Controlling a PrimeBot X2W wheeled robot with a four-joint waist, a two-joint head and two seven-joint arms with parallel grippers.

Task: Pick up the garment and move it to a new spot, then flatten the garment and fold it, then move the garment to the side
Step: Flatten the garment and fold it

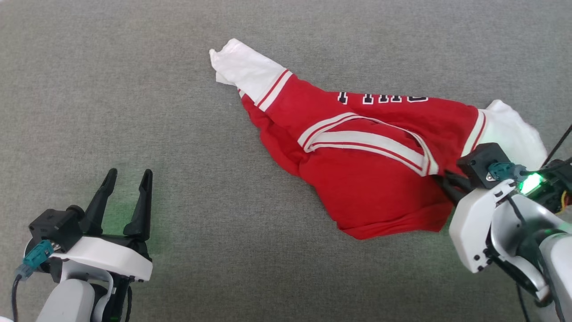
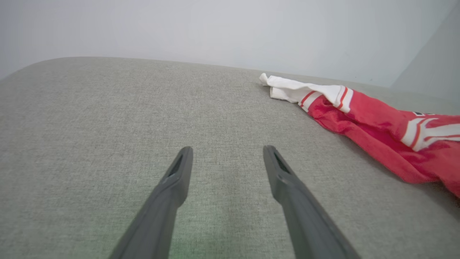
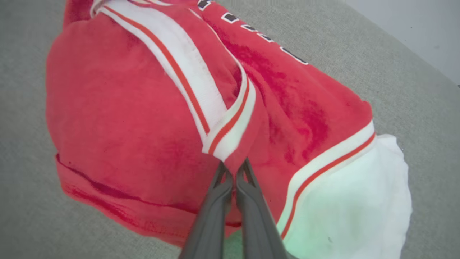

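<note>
The garment (image 1: 366,161), a red jersey T-shirt with white sleeves and striped trim, lies crumpled across the grey cloth surface (image 1: 134,89). One white sleeve points to the far left, the other lies beside my right wrist. My right gripper (image 3: 234,167) is shut on a fold of red fabric just below the striped collar trim; in the head view its fingers (image 1: 449,185) meet the garment's right edge. My left gripper (image 1: 127,179) stands open at the lower left, well apart from the garment (image 2: 377,118), nothing between its fingers (image 2: 181,169).
Grey woven cloth (image 2: 107,126) covers the whole work surface, with bare room left of and in front of the garment. A pale wall (image 2: 215,28) rises beyond the surface's far edge.
</note>
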